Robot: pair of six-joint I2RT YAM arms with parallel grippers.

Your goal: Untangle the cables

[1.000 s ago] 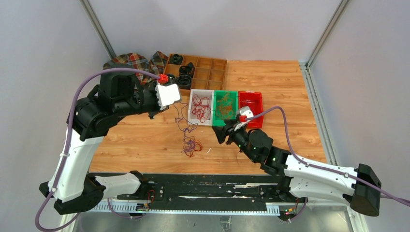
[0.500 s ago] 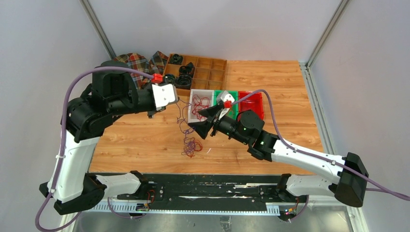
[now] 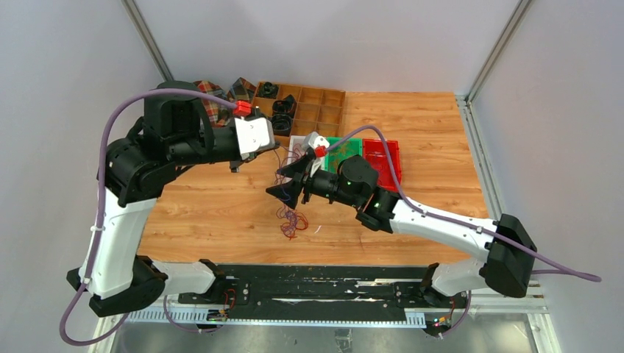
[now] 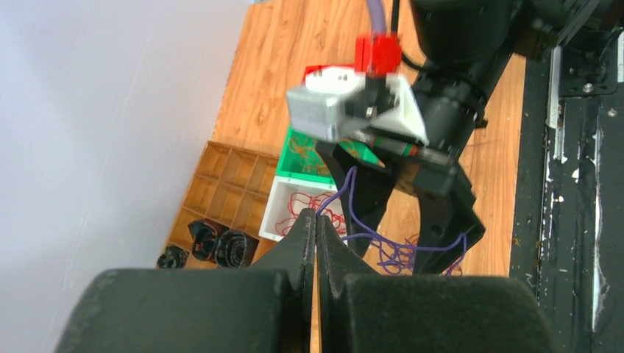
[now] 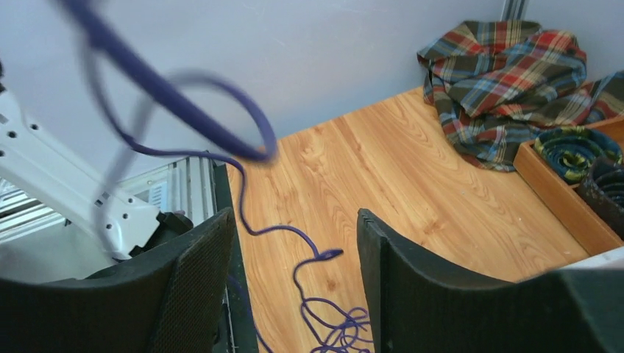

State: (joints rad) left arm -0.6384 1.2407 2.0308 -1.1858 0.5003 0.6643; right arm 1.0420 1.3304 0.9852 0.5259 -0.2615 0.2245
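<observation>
no writing, label, brand or number can be read anywhere.

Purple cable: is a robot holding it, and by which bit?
Yes. The left gripper pinches the purple cable at its raised top part; the rest hangs down to the tangle. The right gripper is open, holding nothing.

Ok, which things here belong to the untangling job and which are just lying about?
Job: purple cable, gripped by left tool; red cables; orange-tan cables; right tool.
Lying about: plaid cloth; wooden tray; black coils.
</observation>
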